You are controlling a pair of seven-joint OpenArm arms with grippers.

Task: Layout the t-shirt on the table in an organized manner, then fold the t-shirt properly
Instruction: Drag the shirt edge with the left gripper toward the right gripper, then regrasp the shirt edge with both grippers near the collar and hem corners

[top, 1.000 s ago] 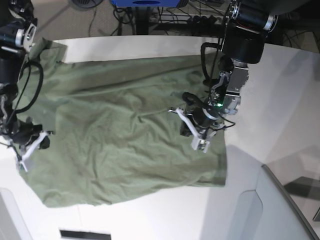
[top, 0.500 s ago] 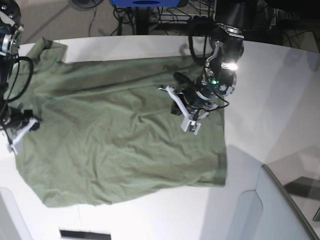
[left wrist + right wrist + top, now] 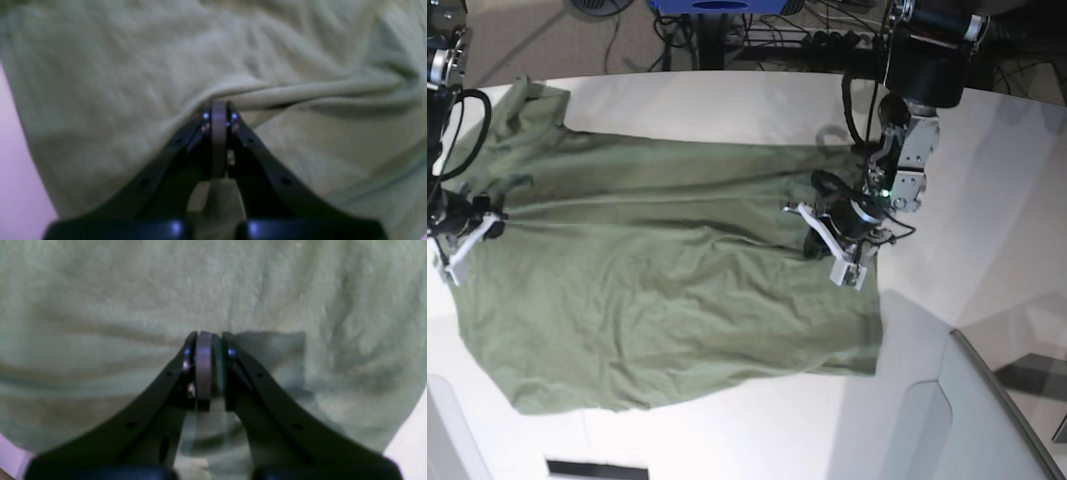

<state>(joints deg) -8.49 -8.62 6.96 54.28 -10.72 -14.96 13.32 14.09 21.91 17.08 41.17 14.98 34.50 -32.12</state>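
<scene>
Two hands, the left hand (image 3: 835,243) and the right hand (image 3: 465,238), are each shut on or just over the t-shirt (image 3: 667,290), apparently smoothing it flat across the white worktop (image 3: 987,200).

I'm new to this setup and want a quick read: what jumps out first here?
An olive t-shirt spread wide across the white table, still rumpled. Each end effector is shut on or just over it at opposite sides: the left end effector near the shirt's right edge in the base view, the right end effector at its left edge, with a taut crease running between them.
</scene>
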